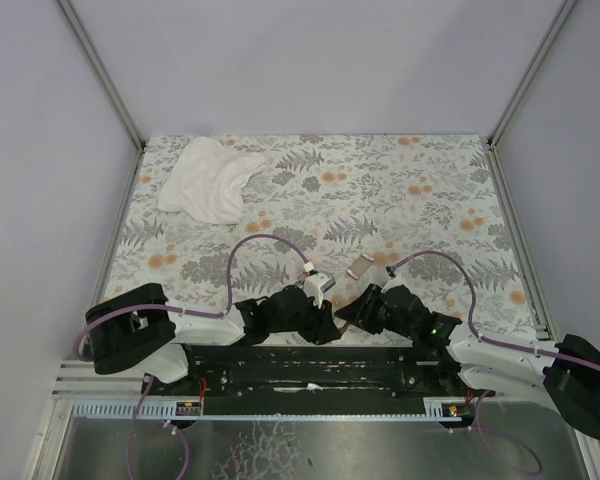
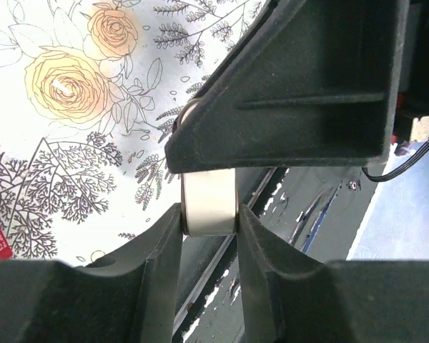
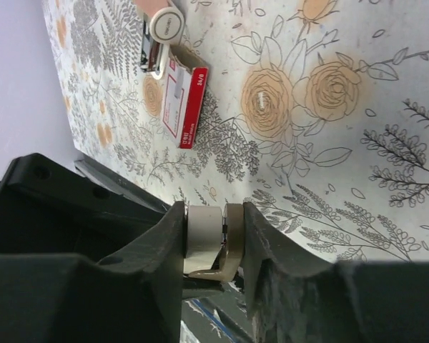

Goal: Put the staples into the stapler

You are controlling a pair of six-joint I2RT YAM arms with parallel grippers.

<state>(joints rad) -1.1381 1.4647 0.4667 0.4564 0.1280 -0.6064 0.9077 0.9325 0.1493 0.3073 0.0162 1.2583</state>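
Both arms folded low at the near edge of the floral worktop (image 1: 430, 200). Left hand (image 2: 209, 214): narrow, its two fingers pressed on either side of a pale, rounded body taken to be the stapler (image 2: 209, 189), held above the worktop's dark front rail. Right hand (image 3: 213, 214): likewise closed to a narrow gap, one finger on the pale body and the other on a thin tan plate beside it. A black part of the right hand overlapped the stapler's upper end in the left wrist view. Red staple box (image 3: 184, 100): flat on the worktop, label up, beyond the right fingertips and apart from them. A pale round-ended part with silver metal (image 3: 164, 28) touched the box's far end; its identity could not be told. White cloth (image 1: 212, 180): crumpled at the far left corner, well apart.
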